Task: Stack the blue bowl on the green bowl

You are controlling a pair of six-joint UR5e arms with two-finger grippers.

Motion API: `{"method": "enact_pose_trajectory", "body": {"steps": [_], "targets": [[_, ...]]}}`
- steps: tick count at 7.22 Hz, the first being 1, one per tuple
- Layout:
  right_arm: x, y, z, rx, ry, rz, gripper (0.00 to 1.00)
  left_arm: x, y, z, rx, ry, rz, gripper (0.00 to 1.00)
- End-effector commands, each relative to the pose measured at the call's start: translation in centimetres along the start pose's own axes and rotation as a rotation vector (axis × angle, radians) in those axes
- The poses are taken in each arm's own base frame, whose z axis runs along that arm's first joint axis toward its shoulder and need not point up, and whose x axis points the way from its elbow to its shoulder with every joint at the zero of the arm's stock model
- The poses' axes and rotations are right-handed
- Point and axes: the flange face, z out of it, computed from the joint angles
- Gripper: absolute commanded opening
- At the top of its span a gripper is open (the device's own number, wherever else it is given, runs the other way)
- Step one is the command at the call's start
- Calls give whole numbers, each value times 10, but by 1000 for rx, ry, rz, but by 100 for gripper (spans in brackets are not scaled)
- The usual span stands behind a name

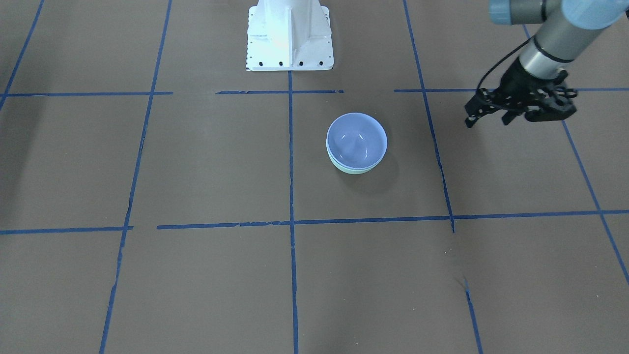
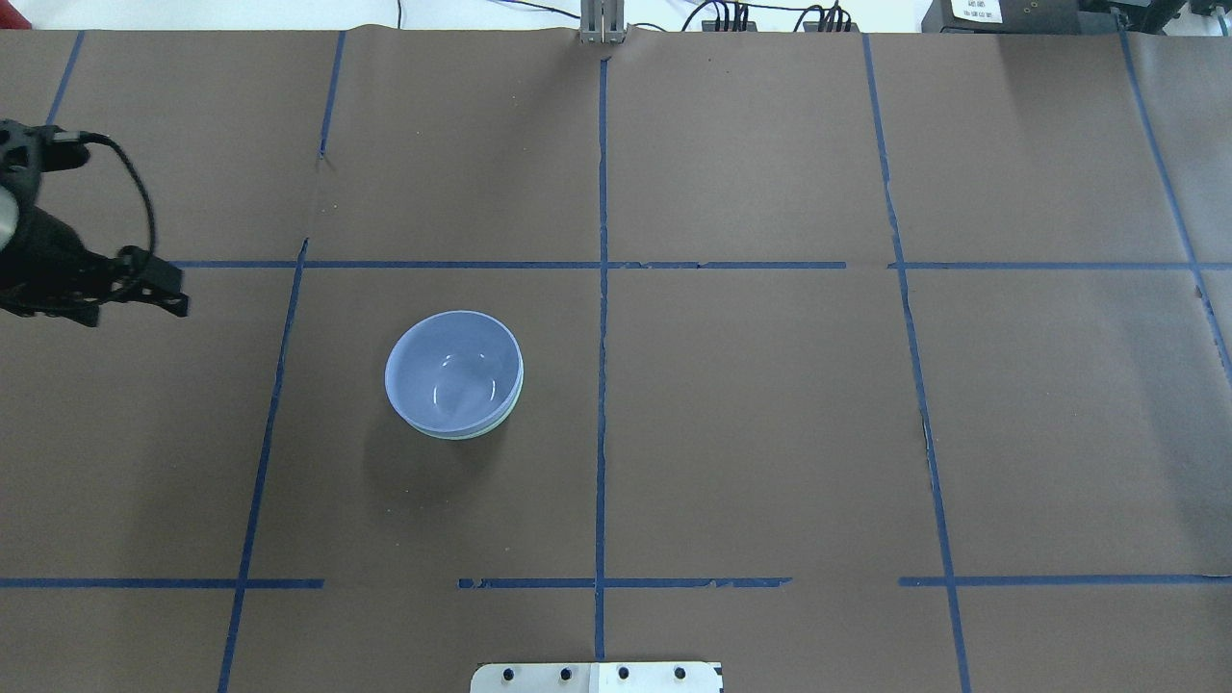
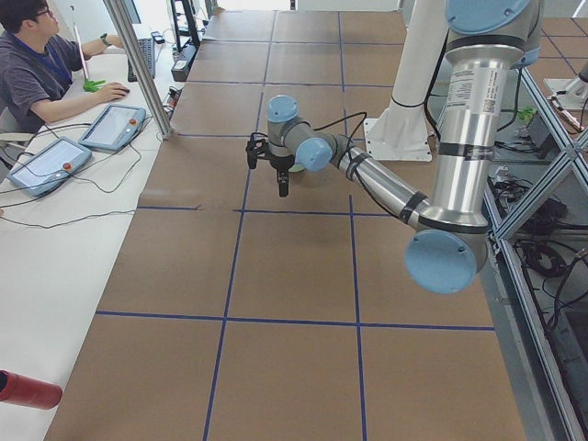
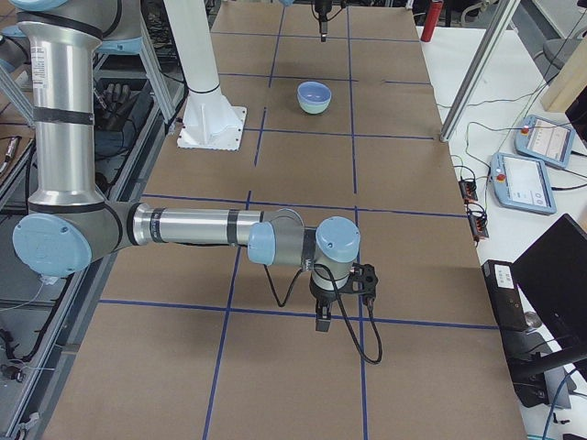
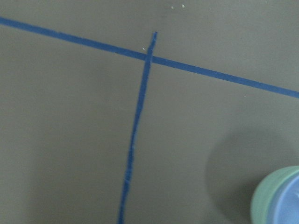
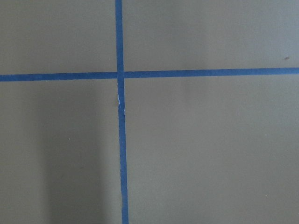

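The blue bowl sits nested inside the green bowl, near the table's middle on my left side. Only a thin mint rim of the green bowl shows under the blue bowl. My left gripper hangs above the table, well away from the bowls toward the table's left end, fingers apart and empty; it also shows in the overhead view. The left wrist view catches the stacked bowls in its lower right corner. My right gripper shows only in the right side view; it is empty above the table, but I cannot tell whether it is open or closed.
The brown table cover has a grid of blue tape lines. The robot's white base stands at the table's edge. An operator sits at a side desk with tablets.
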Motion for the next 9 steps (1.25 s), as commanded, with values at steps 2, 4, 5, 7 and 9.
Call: {"method": "enact_pose_trajectory", "body": {"steps": [2, 4, 5, 7, 9], "targets": [[0, 0, 1, -1, 0, -1, 100, -229, 17, -30, -16, -137, 300, 100], [0, 0, 0, 0, 0, 0, 100, -325, 22, -55, -7, -163, 214, 100], [-1, -1, 0, 0, 0, 0, 100, -344, 27, -67, 0, -160, 155, 100], [0, 0, 1, -1, 0, 1, 100, -349, 30, -64, -21, -158, 131, 100], [0, 0, 1, -1, 0, -1, 100, -341, 30, -62, -17, -68, 127, 100]]}}
